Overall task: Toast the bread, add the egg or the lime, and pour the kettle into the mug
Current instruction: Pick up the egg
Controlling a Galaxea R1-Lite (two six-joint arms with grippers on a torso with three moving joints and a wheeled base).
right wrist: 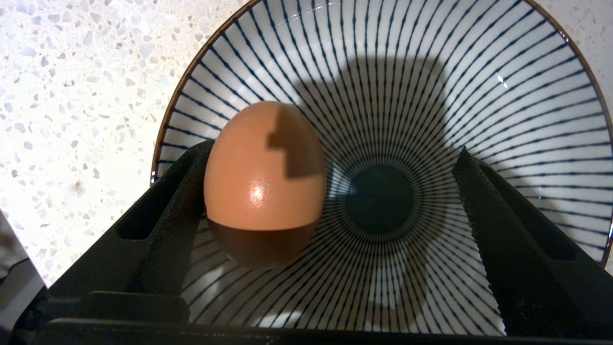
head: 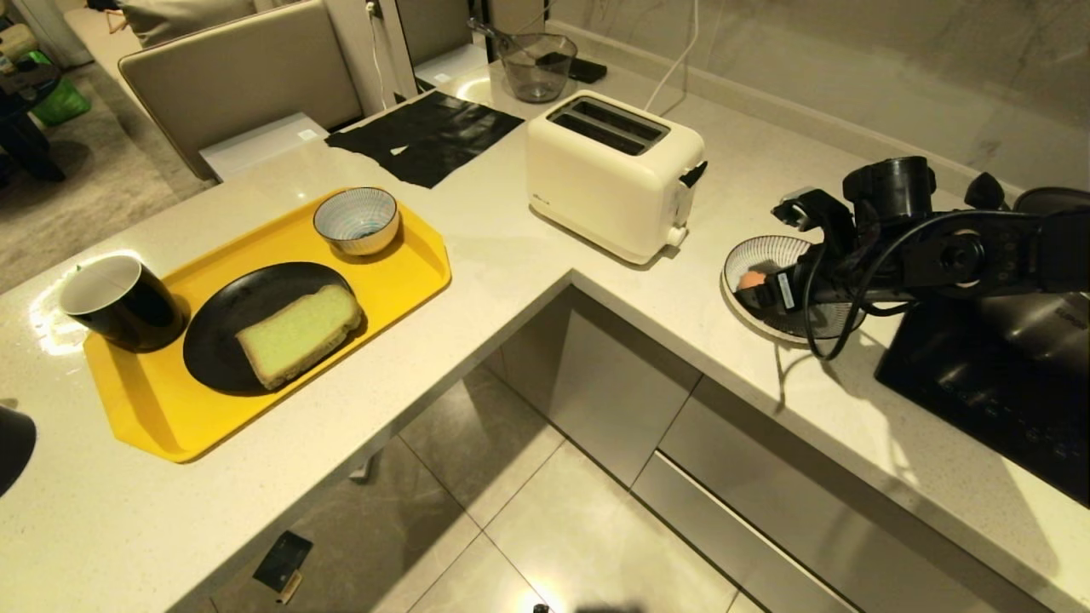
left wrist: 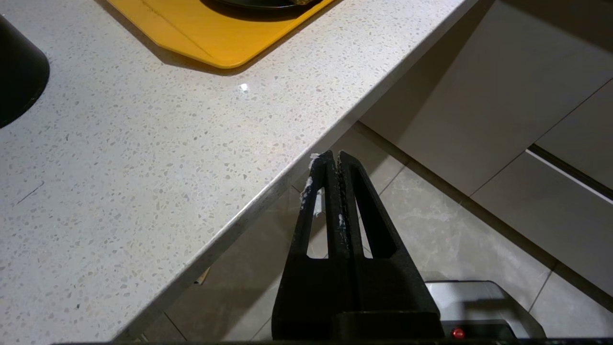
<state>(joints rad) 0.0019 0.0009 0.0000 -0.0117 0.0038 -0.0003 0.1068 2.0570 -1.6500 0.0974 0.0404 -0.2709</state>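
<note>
The bread (head: 298, 334) lies on a black plate (head: 213, 328) on the yellow tray (head: 400, 272). The black mug (head: 119, 302), white inside, stands at the tray's left end. A brown egg (right wrist: 263, 182) lies in a blue-striped dish (right wrist: 479, 72) right of the toaster (head: 613, 170). My right gripper (right wrist: 334, 148) is open and low inside that dish. The egg sits between its fingers, close against one, with a wide gap to the other. My left gripper (left wrist: 333, 155) is shut and empty, off the counter edge above the floor. A black shape (head: 13, 447) shows at the left edge; I cannot tell whether it is the kettle.
A small striped bowl (head: 356, 220) stands on the tray's far end. The toaster's slots are empty. A black hob (head: 979, 375) with a steel pot (head: 1039, 323) lies to the right of the dish. A black mat (head: 426, 136) and a clear jug (head: 536, 64) are at the back.
</note>
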